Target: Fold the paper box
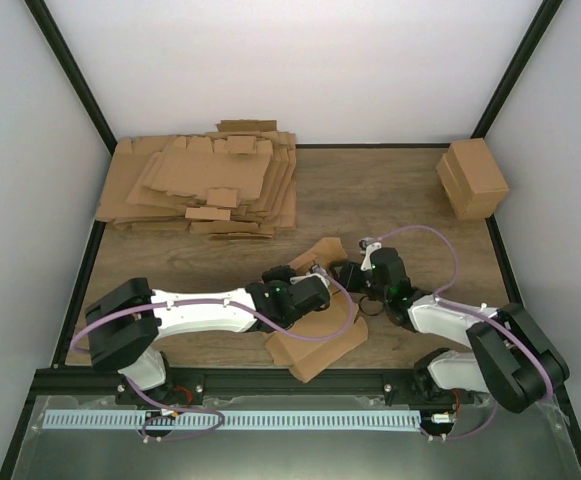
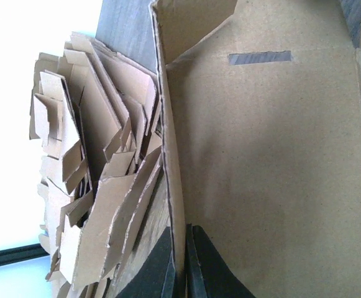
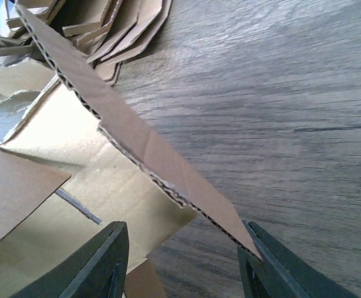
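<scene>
Here, close in, the left hand is clamped on a thin upright wall of the box, its two dark fingers pressed together with the cardboard edge between them. Only this wrist view shows that pinch; from above, the hand is just a dark lump over the sheet.

The right hand stands apart. A raised flap runs slantwise across the gap, its corner at the right-side finger; whether it touches I cannot tell. That wrist view also shows the flap's corrugated edge and a narrow slot in the panel beneath.

The top view alone gives the layout. The box lies at the near middle of the bench, between the two arms and partly opened, with one panel flat toward the near edge and others lifted at the hands. It is plain brown and creased, with flaps and tabs. A pile of flat sheets sits at the far left and a carton at the far right, both well apart from the box.
</scene>
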`<state>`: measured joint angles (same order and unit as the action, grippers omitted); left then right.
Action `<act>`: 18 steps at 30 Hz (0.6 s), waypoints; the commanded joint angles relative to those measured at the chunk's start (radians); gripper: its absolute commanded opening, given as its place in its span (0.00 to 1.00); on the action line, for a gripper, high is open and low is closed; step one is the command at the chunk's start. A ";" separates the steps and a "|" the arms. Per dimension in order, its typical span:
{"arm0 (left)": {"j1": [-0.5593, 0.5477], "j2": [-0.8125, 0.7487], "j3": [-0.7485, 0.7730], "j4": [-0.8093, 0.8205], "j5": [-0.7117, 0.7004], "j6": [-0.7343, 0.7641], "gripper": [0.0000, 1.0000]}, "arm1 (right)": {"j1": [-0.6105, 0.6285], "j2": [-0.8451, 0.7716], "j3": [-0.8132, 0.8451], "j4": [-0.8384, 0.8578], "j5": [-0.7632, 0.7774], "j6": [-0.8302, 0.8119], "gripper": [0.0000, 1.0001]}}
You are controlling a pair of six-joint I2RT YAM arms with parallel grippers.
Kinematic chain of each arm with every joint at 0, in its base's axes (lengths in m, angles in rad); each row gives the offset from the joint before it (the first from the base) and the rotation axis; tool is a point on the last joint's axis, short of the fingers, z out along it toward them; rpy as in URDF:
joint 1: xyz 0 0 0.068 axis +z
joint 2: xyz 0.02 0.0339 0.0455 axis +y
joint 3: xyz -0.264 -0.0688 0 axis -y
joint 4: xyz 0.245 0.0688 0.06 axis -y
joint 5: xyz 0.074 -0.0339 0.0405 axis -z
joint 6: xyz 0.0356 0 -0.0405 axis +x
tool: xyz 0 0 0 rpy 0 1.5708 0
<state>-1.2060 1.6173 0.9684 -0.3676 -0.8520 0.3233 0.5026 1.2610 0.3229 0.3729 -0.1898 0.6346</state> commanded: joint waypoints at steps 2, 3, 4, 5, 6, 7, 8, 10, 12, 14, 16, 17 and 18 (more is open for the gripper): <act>-0.009 0.024 -0.006 0.008 -0.014 0.028 0.04 | -0.010 -0.018 0.036 -0.039 0.098 -0.040 0.51; -0.009 0.023 -0.006 0.010 -0.017 0.030 0.04 | -0.010 -0.015 0.045 -0.046 0.099 -0.071 0.51; -0.009 0.023 -0.005 0.011 -0.016 0.032 0.04 | -0.010 -0.011 0.055 -0.052 0.096 -0.101 0.50; -0.009 0.023 -0.005 0.011 -0.018 0.035 0.04 | -0.010 -0.007 0.066 -0.056 0.093 -0.136 0.50; -0.009 0.023 -0.004 0.013 -0.018 0.038 0.04 | -0.010 -0.001 0.075 -0.058 0.087 -0.168 0.51; -0.009 0.025 -0.004 0.015 -0.018 0.041 0.04 | -0.010 0.006 0.084 -0.060 0.086 -0.193 0.51; -0.009 0.025 -0.004 0.017 -0.018 0.042 0.04 | -0.010 0.014 0.090 -0.059 0.087 -0.215 0.51; -0.009 0.028 0.001 0.018 -0.016 0.045 0.04 | -0.010 0.029 0.098 -0.042 0.062 -0.259 0.51; -0.009 0.029 0.004 0.019 -0.013 0.043 0.04 | -0.010 0.049 0.109 -0.036 0.035 -0.295 0.50; -0.009 0.029 0.007 0.019 -0.005 0.042 0.04 | -0.010 0.067 0.114 -0.018 -0.001 -0.323 0.45; -0.009 0.029 0.013 0.015 0.005 0.039 0.04 | -0.010 0.076 0.111 0.006 -0.016 -0.340 0.35; -0.009 0.029 0.018 0.010 0.012 0.037 0.04 | -0.010 0.079 0.107 0.018 -0.018 -0.346 0.30; -0.009 0.028 0.024 0.006 0.021 0.030 0.05 | -0.010 0.082 0.104 0.033 -0.021 -0.353 0.25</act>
<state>-1.2098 1.6333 0.9684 -0.3676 -0.8509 0.3565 0.4999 1.3262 0.4011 0.3435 -0.1799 0.3546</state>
